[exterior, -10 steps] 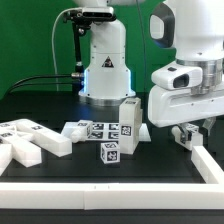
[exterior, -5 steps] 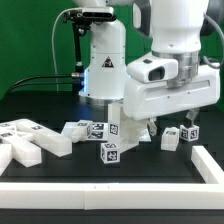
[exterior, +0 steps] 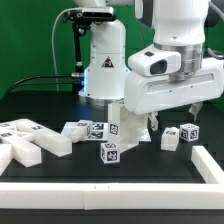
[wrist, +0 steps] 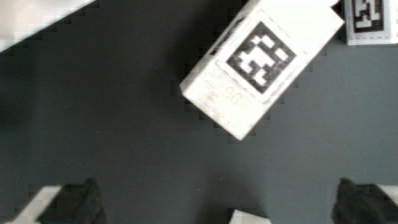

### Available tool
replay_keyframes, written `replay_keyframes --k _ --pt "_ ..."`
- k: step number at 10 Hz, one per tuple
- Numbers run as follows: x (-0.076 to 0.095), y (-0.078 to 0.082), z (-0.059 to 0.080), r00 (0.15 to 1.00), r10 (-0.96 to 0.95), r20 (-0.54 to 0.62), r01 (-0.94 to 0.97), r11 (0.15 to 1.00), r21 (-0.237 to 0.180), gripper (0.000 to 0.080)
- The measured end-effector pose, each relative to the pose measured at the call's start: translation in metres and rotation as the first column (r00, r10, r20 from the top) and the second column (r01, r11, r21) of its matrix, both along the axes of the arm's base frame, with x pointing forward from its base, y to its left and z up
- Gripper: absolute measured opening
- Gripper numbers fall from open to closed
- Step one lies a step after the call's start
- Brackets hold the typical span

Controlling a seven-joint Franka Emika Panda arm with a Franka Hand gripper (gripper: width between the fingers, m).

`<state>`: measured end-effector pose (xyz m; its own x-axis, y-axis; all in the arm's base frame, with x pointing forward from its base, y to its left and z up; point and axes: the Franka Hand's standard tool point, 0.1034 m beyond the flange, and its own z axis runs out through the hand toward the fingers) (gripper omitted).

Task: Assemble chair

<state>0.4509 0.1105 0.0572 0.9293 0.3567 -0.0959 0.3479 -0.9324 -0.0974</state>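
Setting: black table [exterior: 60, 172] with a white rail [exterior: 100, 190] along its edge and a green backdrop behind.
Chair parts [exterior: 30, 142]: loose white pieces, not joined, spread over the table in front of the robot base [exterior: 105, 70].
Upright slab [exterior: 124, 122]: tagged and standing on end, directly before the robot base.
Long bars: lying flat, toward the exterior view's left of the robot base.
Two small tagged blocks [exterior: 172, 139]: side by side, toward the exterior view's right of the robot base.
Small tagged cube [exterior: 110, 152]: alone, in front of the robot base, nearer the camera than the upright slab.
Gripper [exterior: 170, 124]: fingers spread apart, holding nothing; above the table, just toward the exterior view's right of the upright slab.
Wrist view: a tagged slab [wrist: 258, 65] lies on bare dark table beyond the fingertips [wrist: 71, 200].
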Motion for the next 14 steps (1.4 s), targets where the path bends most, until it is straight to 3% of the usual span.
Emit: replay_keyframes --k 2,4,9,11,12,14 --pt "0.000 -0.012 0.011 0.998 0.035 -0.045 -0.036 0.999 -0.009 0.0649" --pt "0.008 -0.024 0.031 0.998 0.016 -0.065 -0.021 0.997 -0.070 0.0649" --pt "0.008 -0.023 0.030 0.998 0.021 -0.060 -0.026 0.997 -0.072 0.0649" --pt "0.020 -0.044 0.037 0.983 0.146 -0.107 -0.159 0.980 -0.118 0.0649" --pt "0.029 -0.047 0.042 0.965 0.241 -0.106 -0.254 0.957 -0.139 0.0649" --pt "0.027 -0.047 0.040 0.955 0.279 -0.102 -0.291 0.948 -0.127 0.0649"
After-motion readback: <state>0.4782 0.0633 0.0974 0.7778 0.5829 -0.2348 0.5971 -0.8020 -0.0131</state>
